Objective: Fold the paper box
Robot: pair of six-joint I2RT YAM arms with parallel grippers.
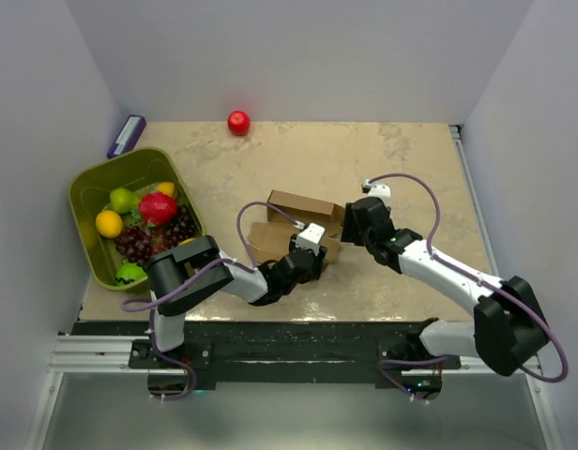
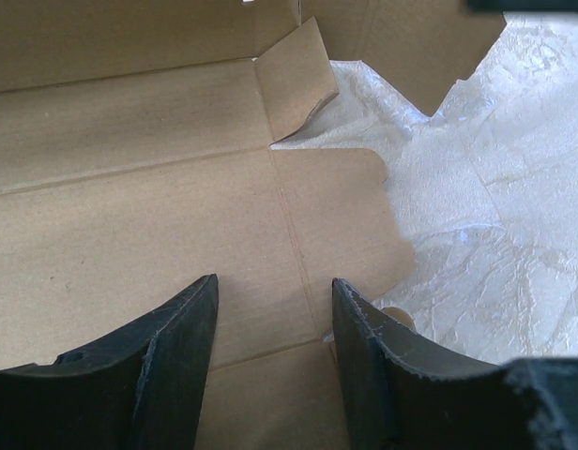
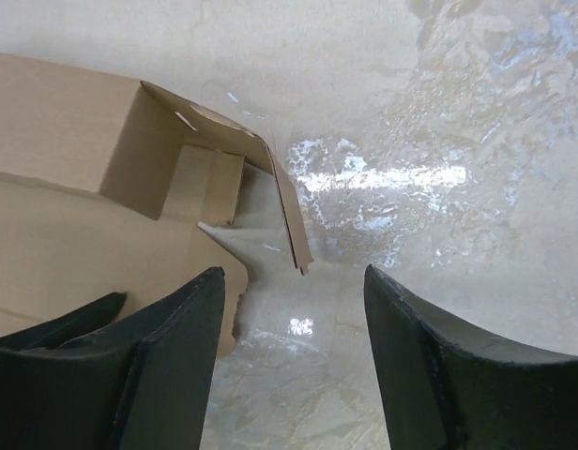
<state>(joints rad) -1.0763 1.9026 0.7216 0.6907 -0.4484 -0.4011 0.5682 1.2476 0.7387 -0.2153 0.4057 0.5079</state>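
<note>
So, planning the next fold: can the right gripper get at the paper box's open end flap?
Probably yes: the right gripper is open right beside the paper box, and the end flap stands just ahead of it with nothing in between.

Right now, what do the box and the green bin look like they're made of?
The paper box: thin brown cardboard, matte, with creased fold lines and cut flaps. The green bin: probably molded plastic, smooth with a slight sheen and rounded rim.
</note>
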